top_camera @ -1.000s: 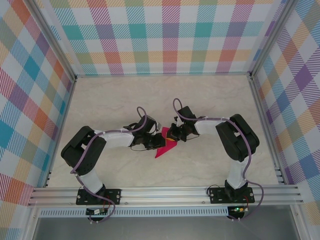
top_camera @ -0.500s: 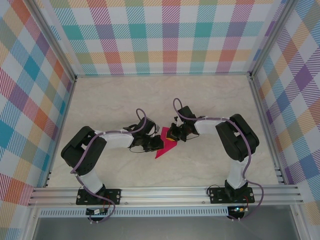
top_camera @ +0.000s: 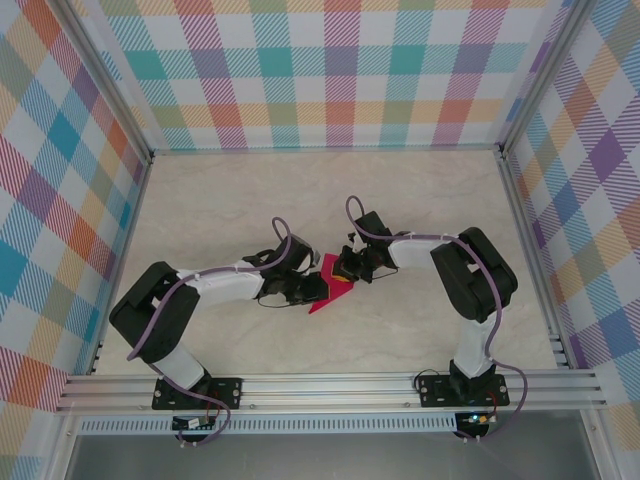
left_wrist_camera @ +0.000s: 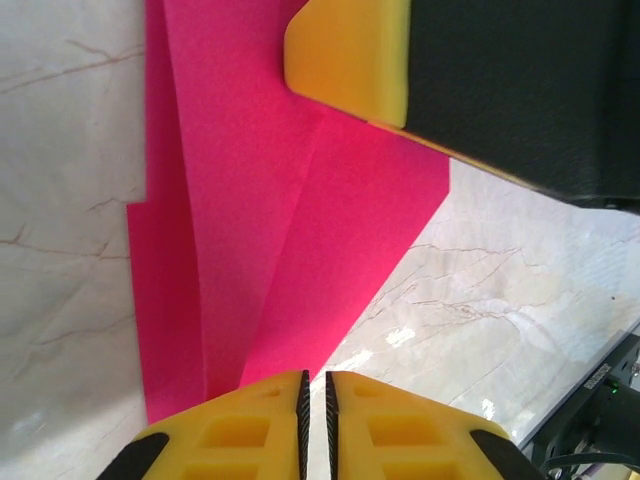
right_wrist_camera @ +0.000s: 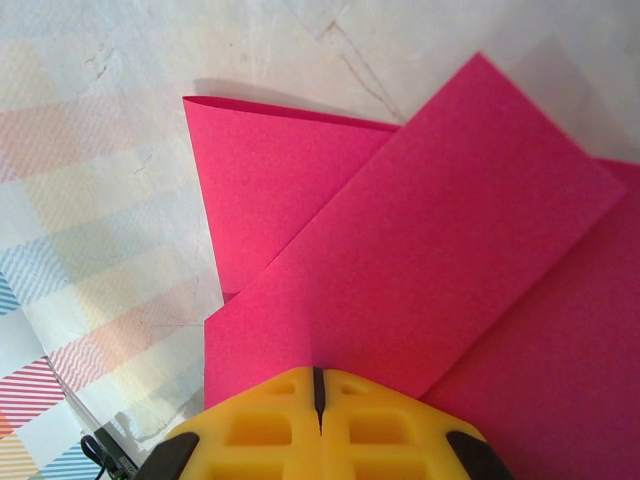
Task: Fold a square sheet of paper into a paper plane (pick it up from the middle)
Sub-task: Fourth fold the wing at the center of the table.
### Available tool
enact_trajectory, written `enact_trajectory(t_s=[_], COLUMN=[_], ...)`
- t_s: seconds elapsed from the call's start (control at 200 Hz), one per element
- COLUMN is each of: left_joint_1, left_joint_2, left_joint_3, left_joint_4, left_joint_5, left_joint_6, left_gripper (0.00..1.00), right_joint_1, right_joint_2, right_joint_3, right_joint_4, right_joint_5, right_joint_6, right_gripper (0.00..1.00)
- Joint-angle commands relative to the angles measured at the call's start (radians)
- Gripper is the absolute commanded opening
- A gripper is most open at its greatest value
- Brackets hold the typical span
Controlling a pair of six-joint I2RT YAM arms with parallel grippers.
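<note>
While half-folded, magenta paper plane (top_camera: 330, 288) flat.

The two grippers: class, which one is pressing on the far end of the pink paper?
The right gripper, reaching in from the right with jaws shut on the paper's far end. The left gripper meets its near left edge.

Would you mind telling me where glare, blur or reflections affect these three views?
Left wrist view: bright glare patches on the glossy table beside the pink paper; the near yellow fingertips look soft. Right wrist view: faint plaid reflections from the walls on the table, and the paper casts a thin shadow along its upper edge. Top view: even light and sharp.
</note>
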Motion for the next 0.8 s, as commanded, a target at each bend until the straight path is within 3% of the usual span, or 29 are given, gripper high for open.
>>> enact_trajectory(t_s=[0.0, 0.795], left_joint_1=[-0.006, -0.005], left_joint_2=[0.026, 0.068], left_joint_3=[-0.001, -0.038], left_joint_4=[-0.047, -0.075], left_joint_5=[-0.019, -0.048], left_joint_6=[-0.011, -0.029], left_gripper=[0.14, 0.11], right_joint_1=[0.007, 0.005], right_joint_2=[0.088, 0.101], right_joint_3=[-0.026, -0.019], right_joint_4=[-0.088, -0.096], right_joint_5=[0.126, 0.126], right_joint_6=[0.006, 0.007], right_gripper=[0.04, 0.04])
